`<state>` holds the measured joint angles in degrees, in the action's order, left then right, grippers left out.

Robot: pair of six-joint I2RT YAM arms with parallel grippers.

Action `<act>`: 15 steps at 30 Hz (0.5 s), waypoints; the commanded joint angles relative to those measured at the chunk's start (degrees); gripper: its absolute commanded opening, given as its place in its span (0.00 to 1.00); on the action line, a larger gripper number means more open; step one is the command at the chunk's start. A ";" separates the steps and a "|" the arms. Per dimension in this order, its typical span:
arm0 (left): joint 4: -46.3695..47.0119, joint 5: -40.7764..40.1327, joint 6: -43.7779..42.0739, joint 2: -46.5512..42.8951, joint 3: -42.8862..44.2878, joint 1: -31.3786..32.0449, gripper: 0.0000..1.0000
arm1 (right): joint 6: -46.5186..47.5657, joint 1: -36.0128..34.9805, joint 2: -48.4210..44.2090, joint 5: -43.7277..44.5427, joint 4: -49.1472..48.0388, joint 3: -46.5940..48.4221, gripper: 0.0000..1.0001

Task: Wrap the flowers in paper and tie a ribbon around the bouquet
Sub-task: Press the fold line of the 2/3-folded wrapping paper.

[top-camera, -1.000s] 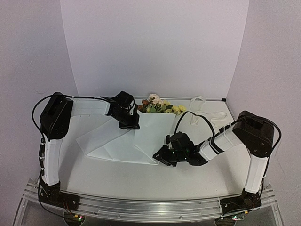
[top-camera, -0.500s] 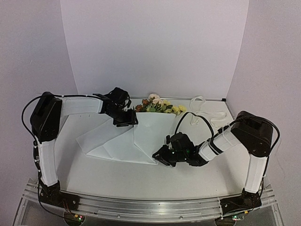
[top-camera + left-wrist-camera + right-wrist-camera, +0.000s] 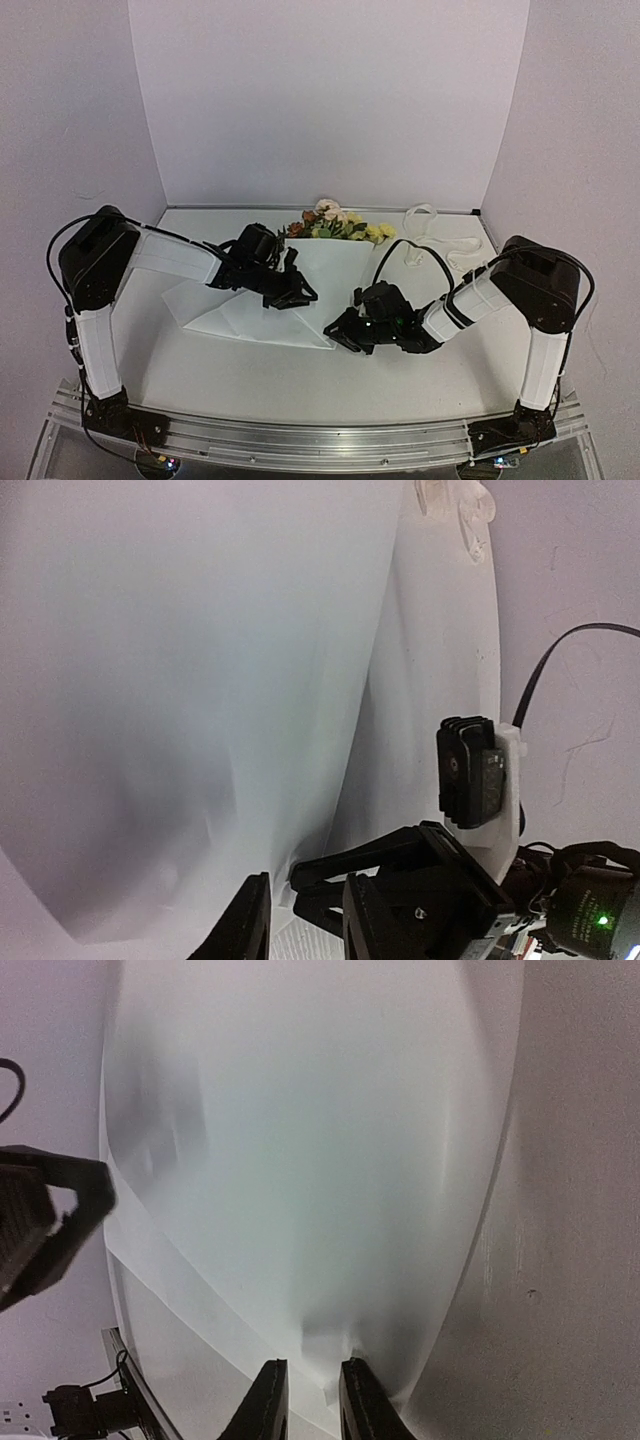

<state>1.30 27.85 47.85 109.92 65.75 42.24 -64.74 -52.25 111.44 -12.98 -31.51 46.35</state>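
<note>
The left gripper (image 3: 302,293) is positioned over the white paper (image 3: 325,272), which is spread on the tabletop (image 3: 250,375). Its jaws are slightly parted, and whether anything is gripped cannot be told. The flowers (image 3: 335,227) are seen at the paper's far edge. At the paper's near right corner is the slightly parted right gripper (image 3: 312,1365). The ribbon (image 3: 425,235) is laid right of the flowers.
</note>
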 commanded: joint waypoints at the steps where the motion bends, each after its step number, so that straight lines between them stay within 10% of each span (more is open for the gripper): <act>1: 11.54 5.38 6.41 2.18 -0.81 0.72 0.25 | -0.86 0.15 0.11 0.83 1.15 -1.07 0.20; 15: -2.90 -0.63 4.52 8.89 -1.70 0.80 0.18 | -4.97 3.28 -0.26 -1.52 -2.07 -1.76 0.21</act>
<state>4.97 29.80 53.90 117.33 64.37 42.97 -67.68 -50.77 111.42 -14.13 -32.62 45.69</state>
